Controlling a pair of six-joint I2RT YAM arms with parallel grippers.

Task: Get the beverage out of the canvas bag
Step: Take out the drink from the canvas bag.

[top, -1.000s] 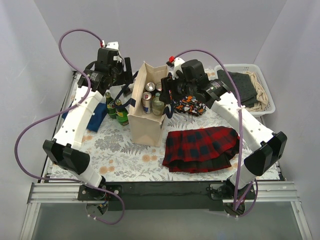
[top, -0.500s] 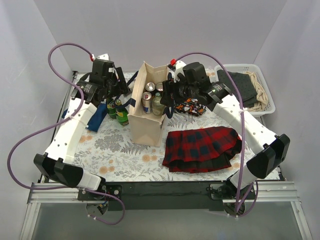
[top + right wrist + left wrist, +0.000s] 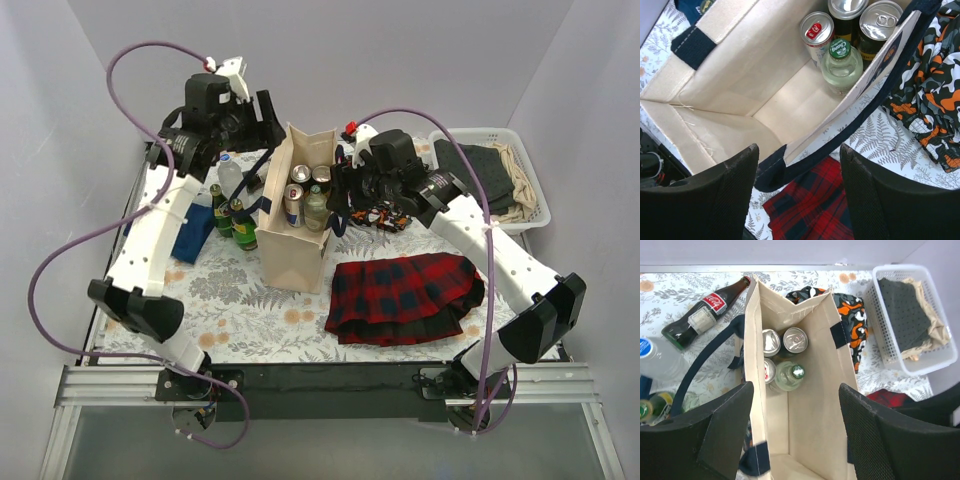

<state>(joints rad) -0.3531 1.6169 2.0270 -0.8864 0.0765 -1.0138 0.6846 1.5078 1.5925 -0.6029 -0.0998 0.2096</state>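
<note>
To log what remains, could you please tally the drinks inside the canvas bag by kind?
Cans: 3
Bottle: 1
Total: 4

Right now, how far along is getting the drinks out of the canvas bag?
Partway, apparently: a cola bottle, a water bottle and green bottles are outside, beside the canvas bag. In hand: nothing; the left gripper and right gripper hang open over the bag's mouth, holding nothing. Left: three cans and a green-capped glass bottle sit inside at one end.
</note>
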